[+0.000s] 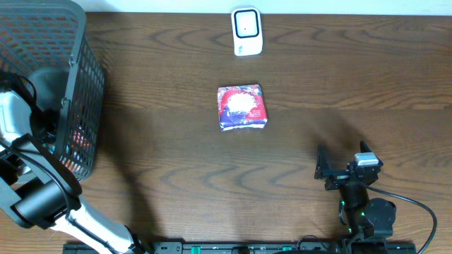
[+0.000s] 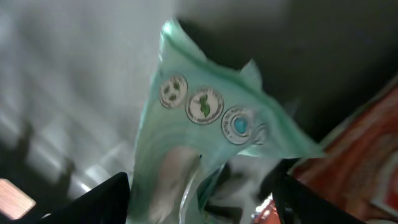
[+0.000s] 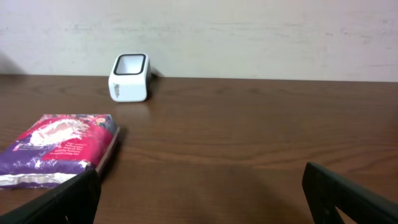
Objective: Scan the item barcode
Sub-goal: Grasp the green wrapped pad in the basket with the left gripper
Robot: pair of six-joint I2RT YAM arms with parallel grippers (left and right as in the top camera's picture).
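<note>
A grey plastic basket (image 1: 78,77) stands at the far left corner of the brown table (image 1: 169,162), and the left arm reaches down into it. Inside, the left gripper (image 2: 200,208) has its dark fingers (image 2: 93,202) spread to either side of a pale green pouch (image 2: 205,118) printed with a row of round badges. The pouch lies between them, but the blurred, dim view does not show whether they press on it or merely flank it. A red packet (image 2: 360,155) lies just right of the pouch in the basket. Out on the table, a red, purple and white packet (image 1: 242,107) lies flat near the middle. The white barcode scanner (image 1: 247,32) stands beyond it at the far edge, the two well apart. The right gripper (image 3: 202,208) is held raised at the near right of the table, its jaws wide and holding nothing. It faces the far wall, with the scanner ahead to its left and the flat packet nearer on the left.
</note>
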